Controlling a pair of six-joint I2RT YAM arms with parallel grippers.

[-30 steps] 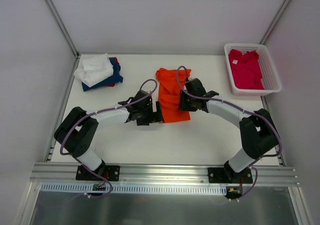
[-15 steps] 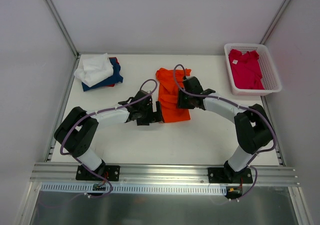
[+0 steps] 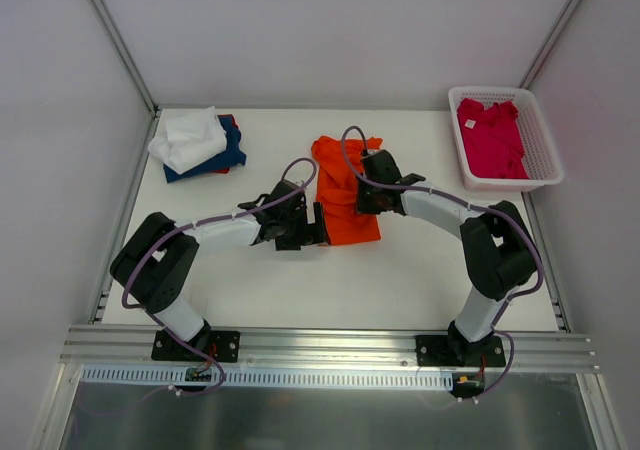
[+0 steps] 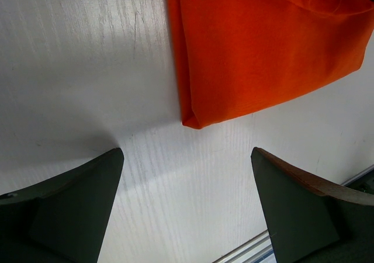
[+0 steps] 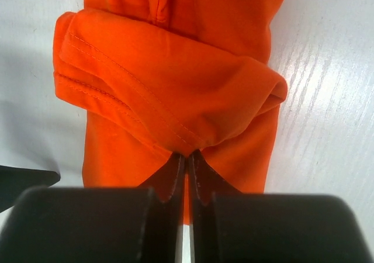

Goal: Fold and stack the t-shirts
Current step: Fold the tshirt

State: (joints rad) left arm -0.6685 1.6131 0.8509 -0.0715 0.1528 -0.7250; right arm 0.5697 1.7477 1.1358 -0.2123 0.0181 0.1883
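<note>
The orange t-shirt (image 3: 345, 195) lies near the middle of the table (image 3: 300, 290), partly folded into a long strip running away from me, and in my right wrist view (image 5: 175, 99) one layer is rolled over across it with a stitched hem along the roll. My right gripper (image 5: 187, 158) sits at the near edge of that roll, its jaws pressed together with the hem pinched at the tips. From above, that gripper (image 3: 362, 198) is over the strip's right side. My left gripper (image 4: 186, 155) stands with jaws wide apart, holding nothing, over bare table just off the shirt's near left corner (image 4: 263, 47). At the far left corner a white t-shirt (image 3: 190, 135) rests on a navy t-shirt (image 3: 225, 155). At the far right, a crimson-pink t-shirt (image 3: 492, 140) lies in the white mesh basket (image 3: 545, 145).
</note>
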